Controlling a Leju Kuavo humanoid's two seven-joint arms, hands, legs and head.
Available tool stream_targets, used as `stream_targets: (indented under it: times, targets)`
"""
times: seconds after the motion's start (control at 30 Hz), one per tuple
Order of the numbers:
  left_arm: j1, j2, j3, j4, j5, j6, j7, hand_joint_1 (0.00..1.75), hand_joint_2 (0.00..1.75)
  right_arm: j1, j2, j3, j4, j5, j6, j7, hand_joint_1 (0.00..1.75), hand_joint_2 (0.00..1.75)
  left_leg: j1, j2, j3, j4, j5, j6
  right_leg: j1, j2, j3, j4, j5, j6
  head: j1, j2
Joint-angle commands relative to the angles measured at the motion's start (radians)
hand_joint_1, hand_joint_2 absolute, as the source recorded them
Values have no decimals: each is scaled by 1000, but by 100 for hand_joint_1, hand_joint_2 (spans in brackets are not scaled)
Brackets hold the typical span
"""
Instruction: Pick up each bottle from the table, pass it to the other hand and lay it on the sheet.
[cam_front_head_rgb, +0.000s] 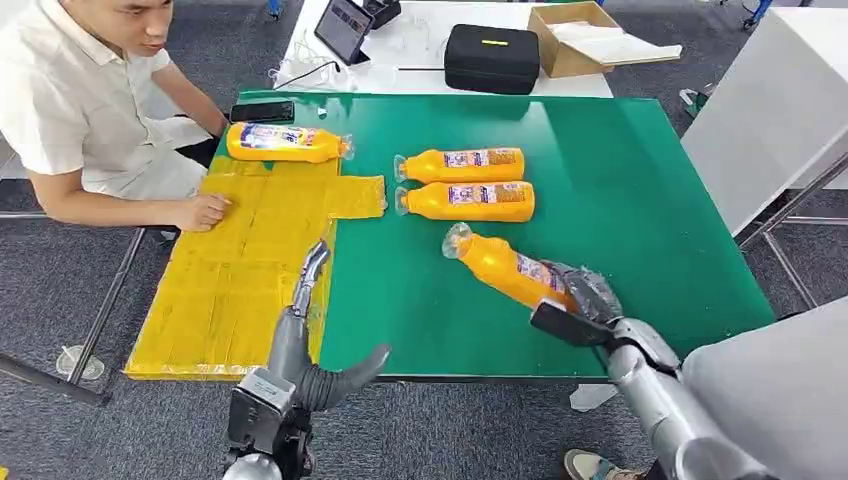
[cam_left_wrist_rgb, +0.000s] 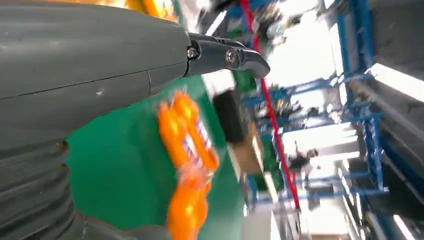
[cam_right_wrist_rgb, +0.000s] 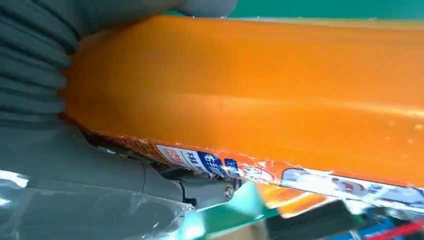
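1 bottle in right robot hand, near table edge.

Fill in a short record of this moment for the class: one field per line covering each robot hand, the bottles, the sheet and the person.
right hand: grips the base end of one orange bottle, cap pointing toward the table's middle
left hand: holds nothing, fingers extended over the yellow sheet's edge
yellow sheet: on the green table's left part
bottle on sheet: one, lying at the far end
bottles waiting: two, lying side by side on the table
person: seated at left, one hand on the sheet
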Motion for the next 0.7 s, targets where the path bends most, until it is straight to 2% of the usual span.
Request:
stream_targets:
  times: [0.03,0.2,0.4,0.47,0.5,0.57,0.7]
  targets:
    - [20,-18,76,24,196,-114,55,0,175,184,92,-43,-378,-125,63,-22,175,175,1,2,1,0,0,0,1,1,0,0,0,-2,0,0]
    - [45,-13,87,12,200,-89,19,0,175,203,116,-34,-486,-174,49,-1,175,175,0,3,-4,0,0,0,0,2,-3,1,0,-1,0,0]
    - [51,-10,84,6,206,-93,16,0,175,205,122,-42,-487,-189,47,-3,175,175,0,1,-5,0,0,1,-1,0,-5,0,-1,-1,0,0]
    - [59,1,71,7,284,-146,35,0,175,210,142,-49,-500,-223,49,-7,175,175,-1,1,-5,-1,0,1,-1,0,-5,1,-1,-2,0,0]
    - [63,8,65,14,338,-185,49,0,175,209,154,-39,-506,-231,47,-4,175,175,-1,3,-1,-1,-1,1,-1,0,-2,1,-3,-3,0,0]
    - [55,7,60,34,349,-193,52,0,175,204,183,-12,-506,-237,56,-2,175,175,-1,2,-6,-1,0,0,0,1,-5,0,0,-1,0,0]
    - [15,-19,81,78,363,-194,59,0,175,175,220,69,-474,-251,76,-10,175,175,0,5,-4,-1,0,0,0,3,-5,0,0,-2,0,0]
